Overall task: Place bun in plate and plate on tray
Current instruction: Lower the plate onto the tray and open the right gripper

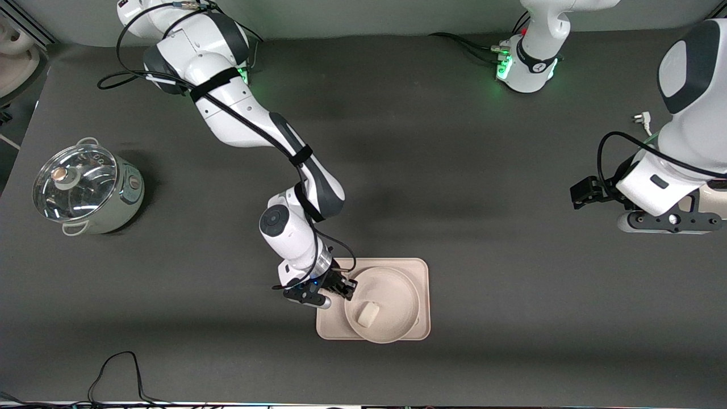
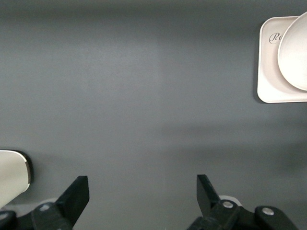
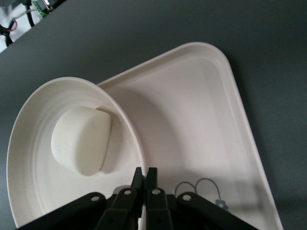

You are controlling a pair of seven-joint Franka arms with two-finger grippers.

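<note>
From the high front camera, the tray (image 1: 420,270) lies on the dark table (image 1: 454,170), in the part nearer to the camera. The plate (image 1: 397,289) sits on the tray and fills most of it. Its edge nearest the camera reaches the tray's edge. The bun (image 1: 367,313) lies in the plate, in the part nearer to the camera and toward the right arm's end. The right gripper (image 1: 346,288) is low over the tray, at the plate's rim on the side toward the right arm's end of the table. Its fingers are pinched shut on that rim. The left gripper (image 1: 585,193) hangs above bare table toward the left arm's end, well apart from the tray, and that arm is moving slowly. A shiny pot (image 1: 88,190) with a glass lid (image 1: 74,182) stands toward the right arm's end of the table, well apart from the tray.

In the left wrist view, the two black fingers (image 2: 76,194) stand wide apart with nothing between them, over bare table. The tray (image 2: 268,72) and a bit of the plate (image 2: 295,52) show at the edge.

In the right wrist view, the two fingers (image 3: 152,179) are pressed close together on the plate's (image 3: 33,191) thin rim. The bun (image 3: 81,139) rests inside the plate. The tray (image 3: 211,120) lies under the plate, with a small drawing (image 3: 204,189) near the gripper.
</note>
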